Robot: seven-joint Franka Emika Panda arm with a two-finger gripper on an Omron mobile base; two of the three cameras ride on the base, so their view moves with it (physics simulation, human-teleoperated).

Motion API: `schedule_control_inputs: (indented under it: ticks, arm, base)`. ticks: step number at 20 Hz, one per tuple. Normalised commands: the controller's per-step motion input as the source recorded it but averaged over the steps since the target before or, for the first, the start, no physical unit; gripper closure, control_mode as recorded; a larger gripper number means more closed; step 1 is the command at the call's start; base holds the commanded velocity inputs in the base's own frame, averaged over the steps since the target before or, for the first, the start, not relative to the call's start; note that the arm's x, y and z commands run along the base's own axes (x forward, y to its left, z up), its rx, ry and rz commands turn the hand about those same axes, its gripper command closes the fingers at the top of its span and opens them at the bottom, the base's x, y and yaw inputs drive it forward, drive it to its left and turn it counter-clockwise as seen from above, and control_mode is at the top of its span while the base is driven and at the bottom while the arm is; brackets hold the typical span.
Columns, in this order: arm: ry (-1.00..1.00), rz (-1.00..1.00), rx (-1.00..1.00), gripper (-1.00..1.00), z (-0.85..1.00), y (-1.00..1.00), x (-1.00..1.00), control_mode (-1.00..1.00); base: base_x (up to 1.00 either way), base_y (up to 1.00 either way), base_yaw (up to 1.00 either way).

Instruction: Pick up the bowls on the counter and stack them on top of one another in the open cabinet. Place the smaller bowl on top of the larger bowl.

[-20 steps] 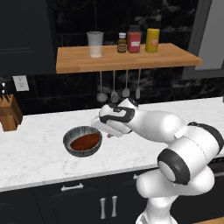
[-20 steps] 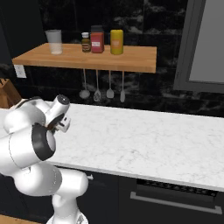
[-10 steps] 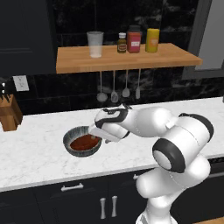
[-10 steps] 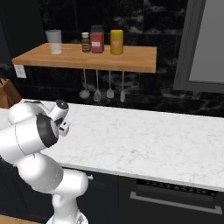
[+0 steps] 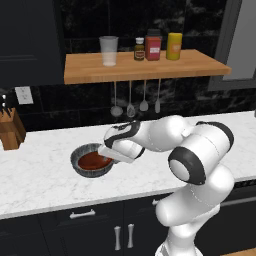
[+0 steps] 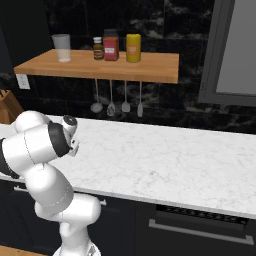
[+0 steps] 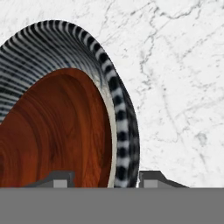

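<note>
White marble counter (image 5: 45,185) is seen carrying the larger bowl (image 5: 79,156), dark grey on its outside, with the smaller bowl (image 5: 93,161), reddish-brown and glossy, lying inside it; both stand left of centre on the worktop in the left base view, well below the open cabinet (image 5: 145,67), the light-brown wooden shelf on the black wall. The gripper (image 5: 107,152) is lowered at the right-hand rim of the larger bowl, the white arm reaching leftward to it from the lower right. In the hand view the 2 dark fingertips (image 7: 59,178) are seen to stand on either side of the bowl's rim, 1 over the reddish-brown interior and 1 over the marble just outside the striped grey wall (image 7: 124,131). The jaws straddle that wall partly closed; whether the pads actually press on it cannot be told, so a firm grasp is not confirmed. Both bowls appear to rest on the counter. On the shelf a clear glass (image 5: 108,50), a small dark jar (image 5: 139,49), a red container (image 5: 153,46) and a yellow container (image 5: 174,46) are noted in a row. 4 utensils (image 5: 130,100) hang beneath the shelf, and a wooden knife block (image 5: 10,131) stands at the counter's far left.
</note>
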Motion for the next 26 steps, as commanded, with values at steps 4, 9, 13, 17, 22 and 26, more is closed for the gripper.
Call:
schedule_control_inputs:
  ticks: [4, 9, 13, 17, 22, 26]
  arm:
    - [0.0, 0.0, 0.0, 1.0, -0.01, 0.05, -0.03, -1.0]
    - [0.02, -0.12, 0.0, 1.0, 0.14, -0.15, -0.52, -1.0]
    - [-0.06, -0.21, 0.0, 1.0, 0.64, -0.38, -0.6, -1.0]
    - [-0.06, -0.24, 0.0, 1.0, 0.92, -0.39, -0.46, -1.0]
    - [0.0, -0.33, -0.01, 1.0, 0.75, -0.46, -0.28, -1.0]
    - [0.0, -0.37, -0.02, 1.0, 0.71, -0.49, -0.25, -1.0]
  base:
    - [0.0, 0.0, 0.0]
    - [0.0, 0.0, 0.0]
    - [0.0, 0.0, 0.0]
    - [0.0, 0.0, 0.0]
    - [0.0, 0.0, 0.0]
    - [0.0, 0.0, 0.0]
